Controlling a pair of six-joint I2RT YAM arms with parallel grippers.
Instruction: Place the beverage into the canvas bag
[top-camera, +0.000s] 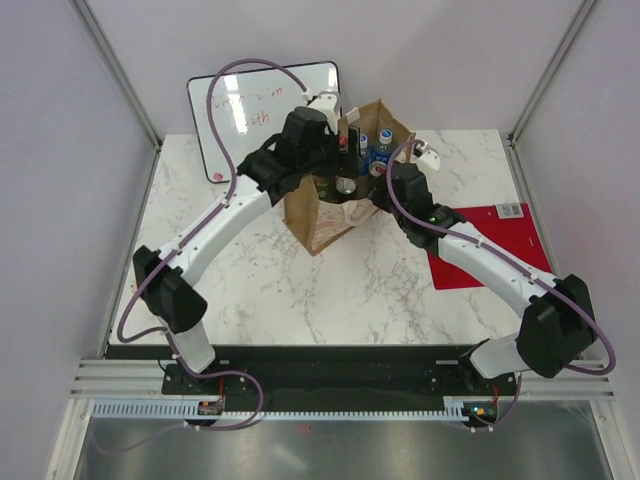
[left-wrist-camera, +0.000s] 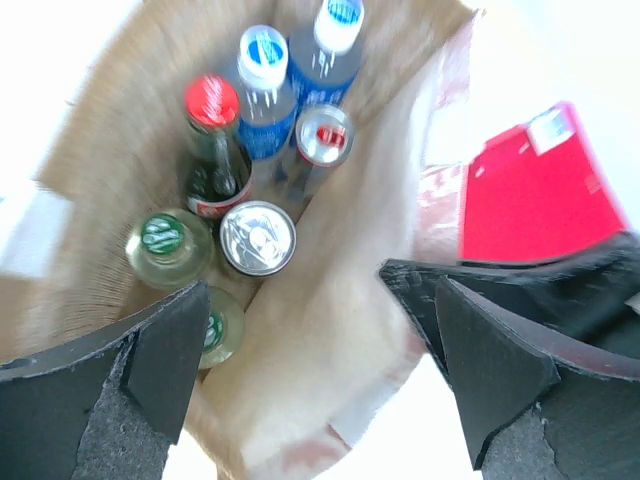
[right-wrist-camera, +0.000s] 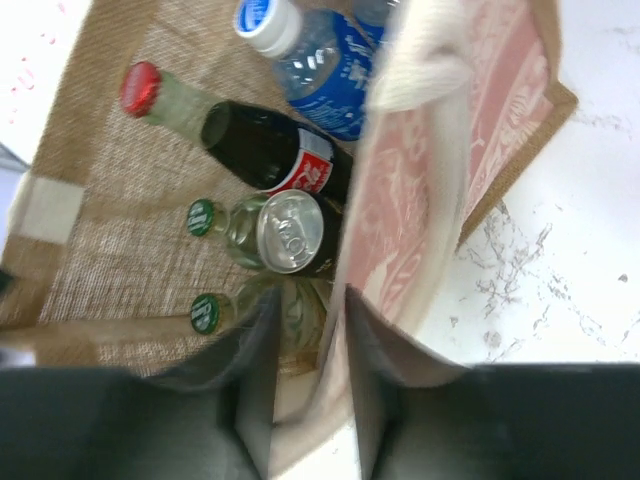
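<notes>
The tan canvas bag (top-camera: 322, 215) stands upright at the table's middle back, its mouth open. Inside it stand several beverages: a cola bottle with a red cap (left-wrist-camera: 212, 150), two blue water bottles (left-wrist-camera: 262, 90), a silver-topped can (left-wrist-camera: 257, 238), a red-topped can (left-wrist-camera: 325, 135) and green-capped bottles (left-wrist-camera: 165, 245). My left gripper (left-wrist-camera: 320, 375) hangs open and empty over the bag's mouth (top-camera: 338, 160). My right gripper (right-wrist-camera: 310, 385) is opening at the bag's near wall (right-wrist-camera: 440, 180), releasing the printed panel at its rim (top-camera: 368, 200). The can (right-wrist-camera: 290, 232) and cola bottle (right-wrist-camera: 270, 155) show beside it.
A white board with red writing (top-camera: 262, 110) leans behind the bag at the back left. A red folder (top-camera: 490, 245) lies flat on the marble table (top-camera: 300, 290) to the right, under my right arm. Grey walls close in the table's sides.
</notes>
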